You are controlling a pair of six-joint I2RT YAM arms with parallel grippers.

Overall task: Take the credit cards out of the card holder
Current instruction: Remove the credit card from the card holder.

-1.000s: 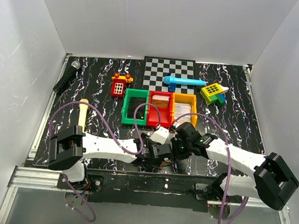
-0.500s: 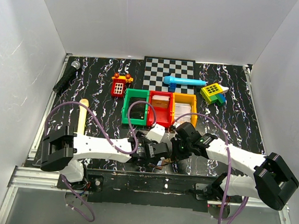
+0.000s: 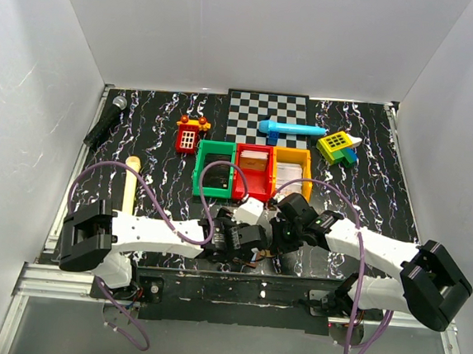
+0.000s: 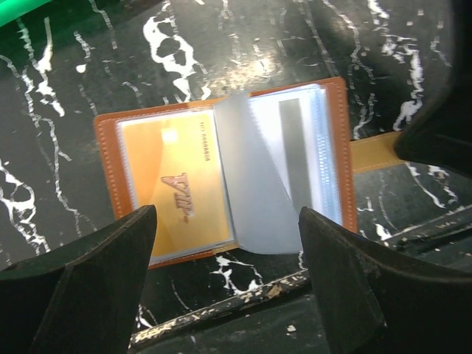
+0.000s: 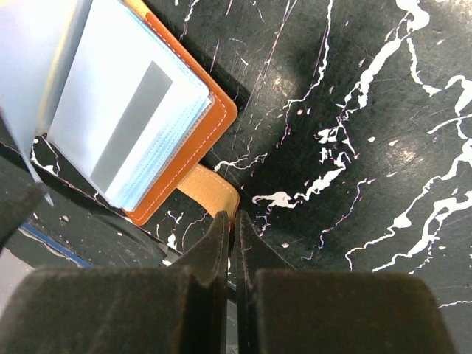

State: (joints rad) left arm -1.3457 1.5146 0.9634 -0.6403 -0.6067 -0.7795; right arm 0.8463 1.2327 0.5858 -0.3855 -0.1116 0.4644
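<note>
Card holder (image 4: 221,173): lying open flat on the black marbled surface (image 5: 354,110), centre of the left wrist frame, one clear sleeve (image 4: 247,177) standing half-turned; orange card (image 4: 173,192) sitting in the left-hand pocket, not yet drawn. Right gripper (image 5: 230,221): pinching shut on the strap (image 5: 210,188) at the frame's right, probably anchoring the holder against sliding. Left gripper (image 4: 227,228): hanging spread wide above the holder, carrying nothing, seemingly lining up on a card.

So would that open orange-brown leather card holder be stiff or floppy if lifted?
Probably floppy: the orange-brown leather card holder folds like a book, and its clear plastic sleeve curls upward. Likely light, being thin and flat. Its strap looks bendy.
</note>
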